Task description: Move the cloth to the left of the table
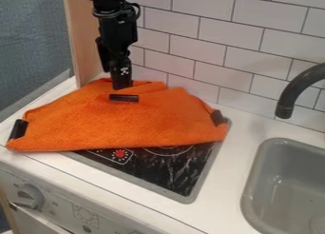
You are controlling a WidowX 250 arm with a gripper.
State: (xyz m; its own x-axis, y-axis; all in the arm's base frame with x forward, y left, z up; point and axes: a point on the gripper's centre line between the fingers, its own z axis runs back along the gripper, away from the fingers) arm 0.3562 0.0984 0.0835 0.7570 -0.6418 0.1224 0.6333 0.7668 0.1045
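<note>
Cloth [127, 121]: one, orange; I have it at 9 o'clock of my view's middle, spread over part of the cooktop, its 9 o'clock end out on the white tabletop [222, 180].
Long axis: roughly 9 to 3 o'clock, the 3 o'clock end a little higher in my view; the long, nearly straight edge faces 6 o'clock and the folded, narrower side faces 12.
Dark pieces: three on the cloth, one near its 9 o'clock end [18, 129], one near its 3 o'clock end [217, 118], one between them, toward 12 [124, 98].
Gripper [122, 83]: one, black, hanging down at 11 o'clock, right by the cloth's 12 o'clock side; I cannot tell whether it is spread, pressed together or pinching fabric.
Sink [279, 180]: one, grey, at 4 o'clock; a round drain is in its bottom.
Faucet [287, 104]: one, dark, curved, at 3 o'clock, above the sink.
Cooktop [184, 169]: one, black with a grey rim, showing at 6 o'clock.
Knob [28, 195]: one grey one at 8 o'clock, on the front panel.
</note>
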